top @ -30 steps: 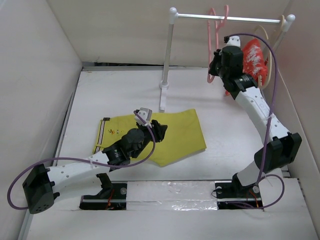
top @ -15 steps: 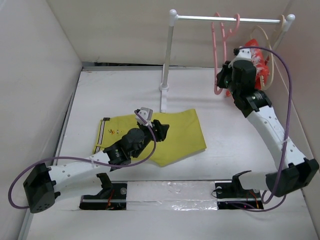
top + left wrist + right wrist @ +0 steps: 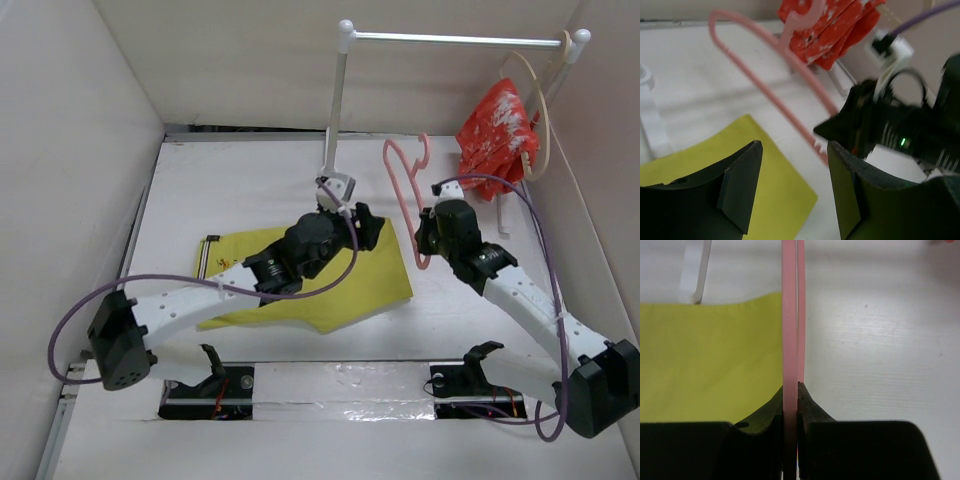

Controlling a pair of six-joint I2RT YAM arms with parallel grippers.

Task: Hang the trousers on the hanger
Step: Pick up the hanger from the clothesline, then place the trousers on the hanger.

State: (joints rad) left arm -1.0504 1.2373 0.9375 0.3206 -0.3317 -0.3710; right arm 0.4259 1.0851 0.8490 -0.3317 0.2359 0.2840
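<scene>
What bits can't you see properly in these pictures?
Top view: the left arm covers the middle of the trousers.
Right wrist view: the hanger shows only as a thin edge-on strip in the right pincer; its hook is cut off by the top edge.
Left wrist view: the right arm is blurred and cut off by the right edge.
Top view: the red garment has a pattern too small to read.

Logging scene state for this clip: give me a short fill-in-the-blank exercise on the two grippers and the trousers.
1. The right gripper is ____ on the hanger.
2. The left gripper is ____, with nothing between its fingers.
3. The trousers lie on the ____.
Missing words: shut; open; table.
</scene>
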